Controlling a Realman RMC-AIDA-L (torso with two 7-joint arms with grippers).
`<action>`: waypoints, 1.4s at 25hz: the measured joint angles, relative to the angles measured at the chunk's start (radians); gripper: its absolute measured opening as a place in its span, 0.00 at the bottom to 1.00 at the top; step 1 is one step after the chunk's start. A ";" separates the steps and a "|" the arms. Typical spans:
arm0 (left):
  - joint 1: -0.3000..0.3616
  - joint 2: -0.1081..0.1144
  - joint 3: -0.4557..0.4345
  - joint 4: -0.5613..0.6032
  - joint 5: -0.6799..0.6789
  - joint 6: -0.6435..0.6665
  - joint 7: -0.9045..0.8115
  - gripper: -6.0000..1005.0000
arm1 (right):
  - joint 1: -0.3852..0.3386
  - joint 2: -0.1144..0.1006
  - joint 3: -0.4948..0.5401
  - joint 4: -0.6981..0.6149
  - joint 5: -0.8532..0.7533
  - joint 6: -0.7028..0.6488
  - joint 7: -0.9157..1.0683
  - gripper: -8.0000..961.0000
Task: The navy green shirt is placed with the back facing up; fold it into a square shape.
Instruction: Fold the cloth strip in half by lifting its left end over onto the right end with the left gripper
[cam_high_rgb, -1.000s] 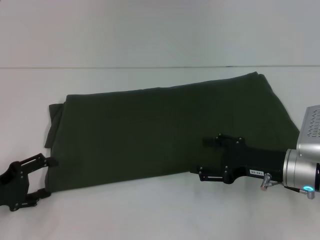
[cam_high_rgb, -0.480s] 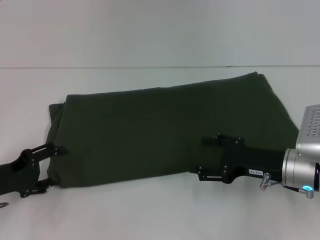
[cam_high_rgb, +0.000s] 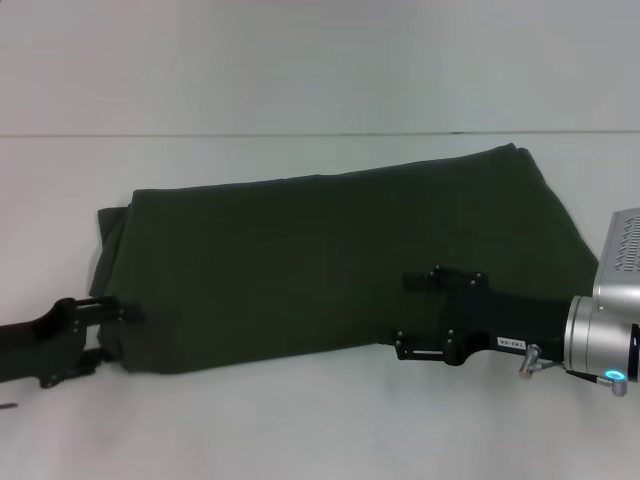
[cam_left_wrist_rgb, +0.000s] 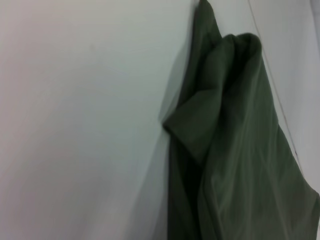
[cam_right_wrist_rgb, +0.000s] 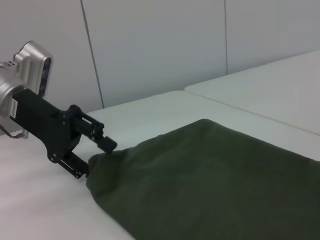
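The navy green shirt (cam_high_rgb: 330, 260) lies as a long, wide band across the white table, plain side up. It also fills part of the left wrist view (cam_left_wrist_rgb: 230, 160), where a bunched end shows. My left gripper (cam_high_rgb: 114, 337) is open at the shirt's near left corner, one finger over the cloth and one beside it. The right wrist view shows this same gripper (cam_right_wrist_rgb: 96, 159) straddling that corner. My right gripper (cam_high_rgb: 403, 316) is open at the shirt's near edge, right of the middle, with its upper finger over the cloth.
The white table (cam_high_rgb: 300, 430) reaches forward of the shirt and behind it to a seam line (cam_high_rgb: 300, 134). White wall panels (cam_right_wrist_rgb: 160, 45) stand beyond the table's left end in the right wrist view.
My left gripper has slid to the right, from off the cloth up to the shirt's near left corner. The right arm has stayed put, and the shirt's near left corner has been pushed in to the right.
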 joint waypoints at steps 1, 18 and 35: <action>0.001 -0.002 0.001 0.007 -0.007 -0.001 0.010 0.85 | 0.001 0.000 0.000 0.000 0.000 0.000 0.000 0.95; 0.007 -0.004 0.004 0.011 -0.027 -0.020 0.038 0.06 | 0.006 0.000 0.001 -0.001 0.001 0.000 0.000 0.95; 0.043 0.023 -0.006 0.048 -0.025 -0.022 0.057 0.01 | 0.009 0.000 0.013 -0.006 0.011 0.001 0.000 0.95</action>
